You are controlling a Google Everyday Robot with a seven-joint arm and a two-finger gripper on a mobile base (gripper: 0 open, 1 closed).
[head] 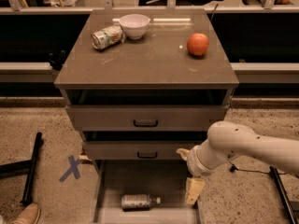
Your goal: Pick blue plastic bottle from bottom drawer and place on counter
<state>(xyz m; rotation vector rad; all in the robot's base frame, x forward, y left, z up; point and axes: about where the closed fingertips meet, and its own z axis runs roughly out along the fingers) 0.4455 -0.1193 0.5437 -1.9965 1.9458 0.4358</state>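
Observation:
The blue plastic bottle (138, 201) lies on its side on the floor of the open bottom drawer (168, 177), cap pointing right. My gripper (193, 190) hangs at the end of the white arm over the drawer's right wall, a little right of and above the bottle. It holds nothing that I can see. The counter (147, 59) is the cabinet's flat top, well above the gripper.
On the counter stand a dented drink can (106, 36), a white bowl (134, 25) and an orange (198, 44). Two upper drawers with black handles (145, 123) sit above the open one. A blue X mark (72, 168) and black bars (31, 168) lie on the floor at left.

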